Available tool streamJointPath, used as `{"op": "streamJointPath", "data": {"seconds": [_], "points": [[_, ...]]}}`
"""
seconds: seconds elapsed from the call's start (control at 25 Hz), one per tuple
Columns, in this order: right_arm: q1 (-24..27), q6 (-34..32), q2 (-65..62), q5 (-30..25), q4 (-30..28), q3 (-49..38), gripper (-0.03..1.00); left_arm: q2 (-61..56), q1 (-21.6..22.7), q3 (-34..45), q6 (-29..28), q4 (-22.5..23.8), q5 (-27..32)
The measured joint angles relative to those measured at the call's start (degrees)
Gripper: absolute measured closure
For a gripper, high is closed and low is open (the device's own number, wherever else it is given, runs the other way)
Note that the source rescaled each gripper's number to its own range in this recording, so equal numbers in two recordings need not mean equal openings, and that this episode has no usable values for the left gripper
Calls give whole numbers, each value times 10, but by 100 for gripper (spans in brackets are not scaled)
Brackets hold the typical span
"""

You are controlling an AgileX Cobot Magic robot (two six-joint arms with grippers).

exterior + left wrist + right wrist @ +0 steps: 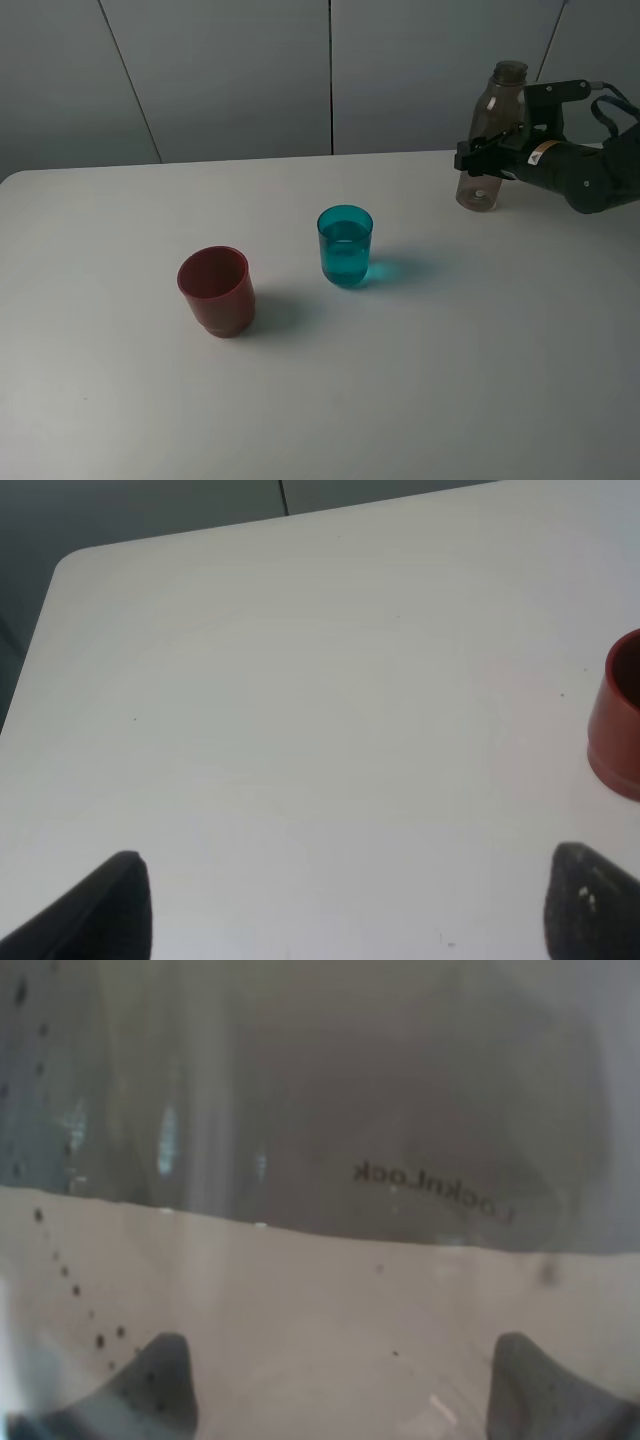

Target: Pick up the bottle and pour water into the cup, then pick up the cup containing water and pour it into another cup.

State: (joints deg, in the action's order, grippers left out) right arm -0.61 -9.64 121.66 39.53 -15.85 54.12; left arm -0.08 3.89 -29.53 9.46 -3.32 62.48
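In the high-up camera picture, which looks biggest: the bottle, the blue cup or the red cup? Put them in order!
1. The bottle, clearly the tallest.
2-3. The red cup looks slightly wider than the teal cup, but it stands nearer the camera, so those two are left unranked.

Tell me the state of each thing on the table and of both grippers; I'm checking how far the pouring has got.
bottle: upright, held by right gripper.
blue cup: upright, water inside.
red cup: upright, looks empty.
right gripper: shut on bottle.
left gripper: open, holding nothing.
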Motion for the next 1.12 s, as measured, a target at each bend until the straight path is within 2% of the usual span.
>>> {"op": "streamJointPath", "data": {"seconds": [0.24, 0.32, 0.44, 0.56, 0.6, 0.68, 0.84, 1.12], "points": [[0, 0, 0, 0, -11, 0, 97, 0, 0, 0, 0, 0, 0], [0, 0, 0, 0, -12, 0, 92, 0, 0, 0, 0, 0, 0], [0, -2, 0, 0, -13, 0, 55, 0, 0, 0, 0, 0, 0], [0, -3, 0, 0, -13, 0, 10, 0, 0, 0, 0, 0, 0], [0, -5, 0, 0, -13, 0, 3, 0, 0, 0, 0, 0, 0], [0, -11, 0, 0, -15, 0, -2, 0, 0, 0, -1, 0, 0], [0, -13, -12, 0, -16, -13, -3, 0, 0, 0, -1, 0, 0], [0, 4, -66, -4, -14, -84, -3, 0, 0, 0, -1, 0, 0]]}}
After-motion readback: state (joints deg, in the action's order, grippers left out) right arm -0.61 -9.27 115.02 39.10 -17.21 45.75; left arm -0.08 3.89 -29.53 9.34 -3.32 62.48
